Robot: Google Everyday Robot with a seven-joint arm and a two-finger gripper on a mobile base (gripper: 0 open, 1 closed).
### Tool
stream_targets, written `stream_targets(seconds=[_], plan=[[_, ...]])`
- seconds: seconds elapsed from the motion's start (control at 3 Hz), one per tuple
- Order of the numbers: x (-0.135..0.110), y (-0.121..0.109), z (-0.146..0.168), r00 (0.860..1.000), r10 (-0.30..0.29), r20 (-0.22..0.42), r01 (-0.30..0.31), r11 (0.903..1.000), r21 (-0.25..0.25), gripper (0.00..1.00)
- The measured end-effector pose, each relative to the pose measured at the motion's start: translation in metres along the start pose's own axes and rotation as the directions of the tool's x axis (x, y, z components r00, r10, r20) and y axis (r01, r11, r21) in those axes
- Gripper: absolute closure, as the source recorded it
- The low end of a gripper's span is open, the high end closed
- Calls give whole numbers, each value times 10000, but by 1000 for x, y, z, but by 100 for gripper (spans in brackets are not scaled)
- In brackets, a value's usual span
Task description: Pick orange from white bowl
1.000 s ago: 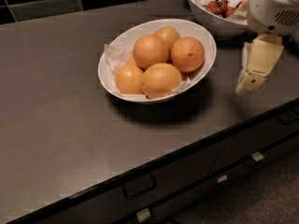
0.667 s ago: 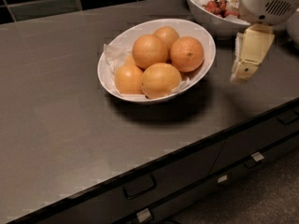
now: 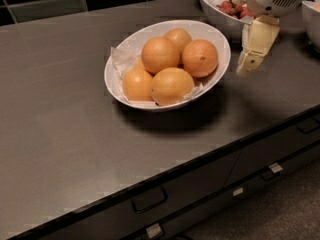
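Orange (image 3: 200,58), the deeper reddish one of five, sits at the upper right of the pile inside the white bowl (image 3: 135,40), just above the middle of the frame. It is round, so we see no long axis of its own. A small dark dot on its skin faces us, near the middle of its visible side. It rests against a paler orange (image 3: 160,55) on its left and above a larger one (image 3: 172,86) at the front of the bowl. Two more pale oranges lie at the back (image 3: 178,36) and at the lower left (image 3: 136,84).

The bowl is oval, its long axis running from lower left to upper right, with crinkled white paper (image 3: 121,59) lining it. It stands on a dark grey counter (image 3: 60,114).

The gripper (image 3: 248,64), cream-coloured and pointing down and slightly left, hangs at the upper right, just beside the bowl's right rim and apart from it. It is spread wide. Behind it stands a second white bowl with red berries (image 3: 215,6). Dark drawers (image 3: 150,200) run along the bottom of the frame.
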State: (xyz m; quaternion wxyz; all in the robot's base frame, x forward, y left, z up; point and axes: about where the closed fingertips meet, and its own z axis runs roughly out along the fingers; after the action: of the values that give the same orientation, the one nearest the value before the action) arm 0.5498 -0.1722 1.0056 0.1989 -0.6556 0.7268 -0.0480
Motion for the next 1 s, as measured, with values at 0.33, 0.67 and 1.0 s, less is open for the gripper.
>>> stream_targets(seconds=[0.33, 0.67, 1.0], plan=[[-6, -8, 7, 9997, -227, 95, 227, 9997, -2, 0], [-17, -16, 20, 9980, -585, 222, 590, 9980, -218, 1], [-24, -19, 28, 9960, -815, 378, 829, 9958, -382, 13]])
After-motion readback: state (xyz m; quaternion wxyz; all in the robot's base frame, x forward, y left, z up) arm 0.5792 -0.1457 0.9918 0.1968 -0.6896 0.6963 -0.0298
